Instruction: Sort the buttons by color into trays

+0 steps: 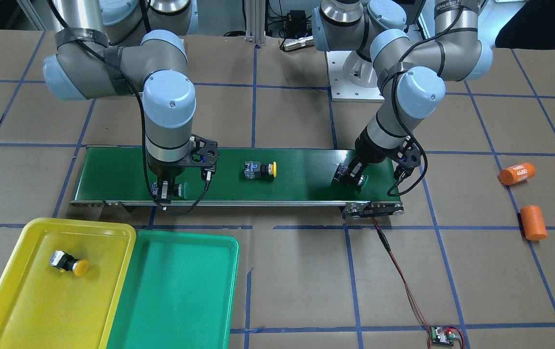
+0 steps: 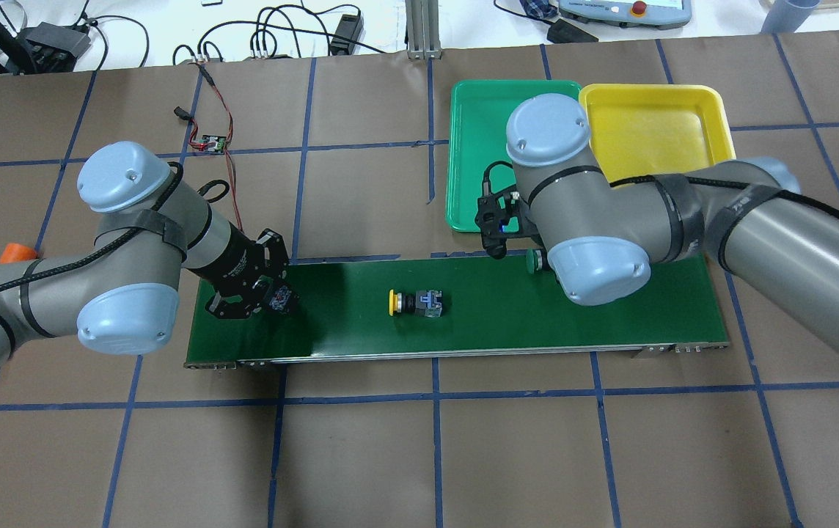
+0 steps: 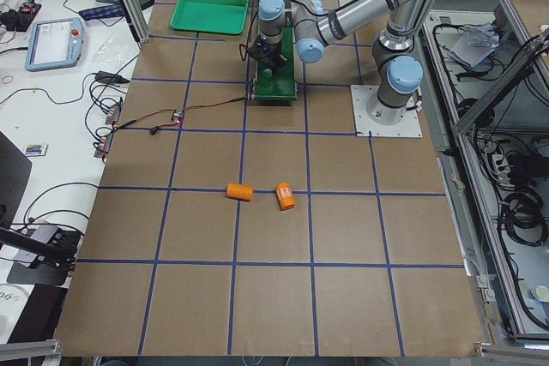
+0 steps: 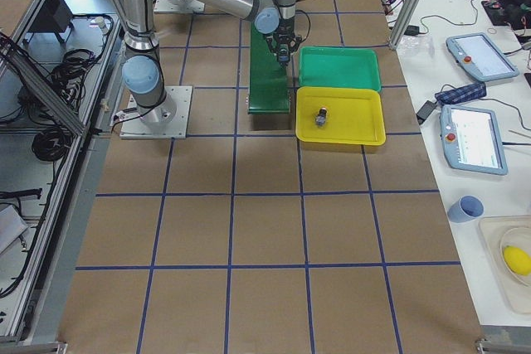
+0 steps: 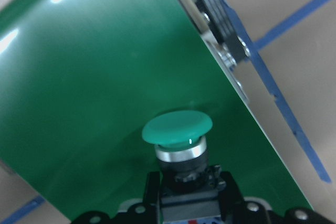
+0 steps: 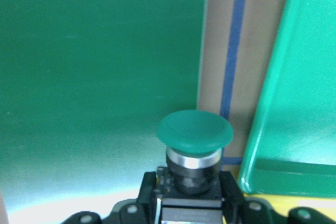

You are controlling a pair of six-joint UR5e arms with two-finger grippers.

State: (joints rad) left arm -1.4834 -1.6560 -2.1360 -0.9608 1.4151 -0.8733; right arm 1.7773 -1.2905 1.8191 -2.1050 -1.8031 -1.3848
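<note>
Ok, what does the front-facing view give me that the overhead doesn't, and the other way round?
Front-facing only: the yellow button in the yellow tray, hidden overhead by the right arm, and both orange cylinders whole. Overhead only: the pendant and cables on the white bench. Both: the second yellow button loose on the belt, the green tray, the left arm's green button and the right arm's green button, each held.
</note>
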